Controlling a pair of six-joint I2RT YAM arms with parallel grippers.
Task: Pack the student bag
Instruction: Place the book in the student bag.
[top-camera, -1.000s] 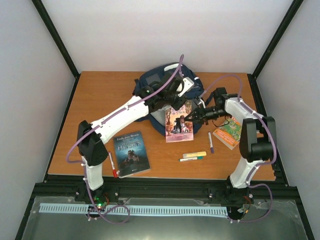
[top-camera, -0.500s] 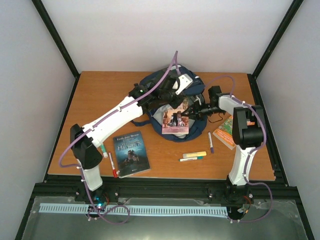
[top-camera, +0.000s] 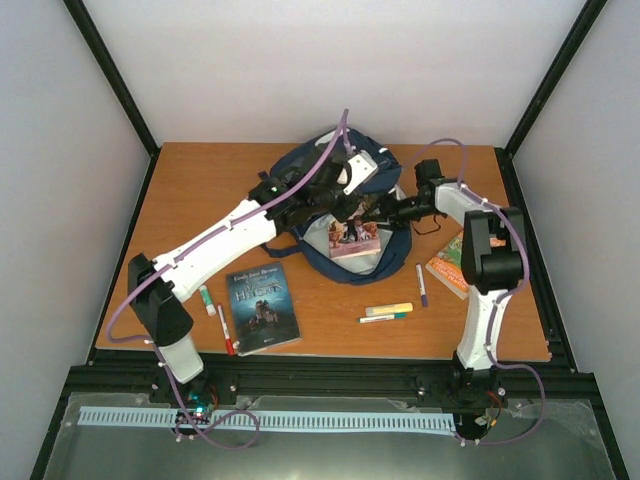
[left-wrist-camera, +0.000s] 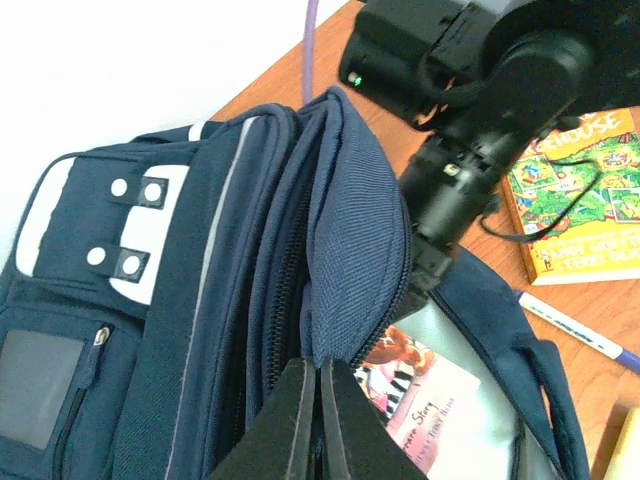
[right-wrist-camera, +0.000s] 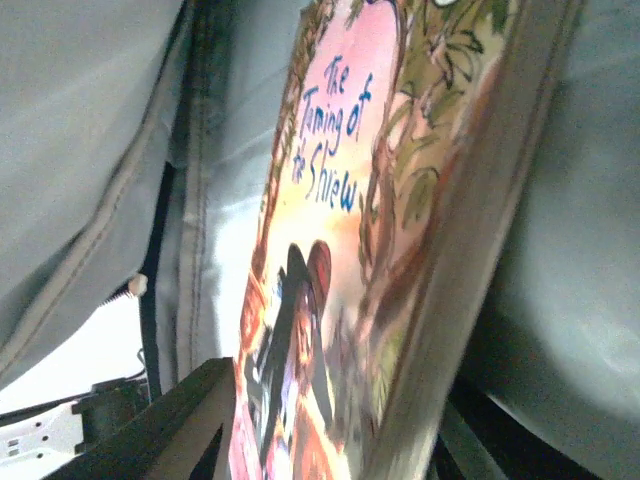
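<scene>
Bag position: the student bag lies at the far centre of the table, with its main compartment open toward the arms. You see the left gripper pressed together on the navy rim flap of that opening, pinching the fabric and holding it raised. The right gripper reaches into the opening with one finger on each side of a pink book. The book stands tilted inside the compartment against the grey lining. You cannot tell whether those fingers clamp the book or merely flank it. A dark blue book lies nearer the arms on the left. A green book lies to the right, with a purple pen just beside it.
</scene>
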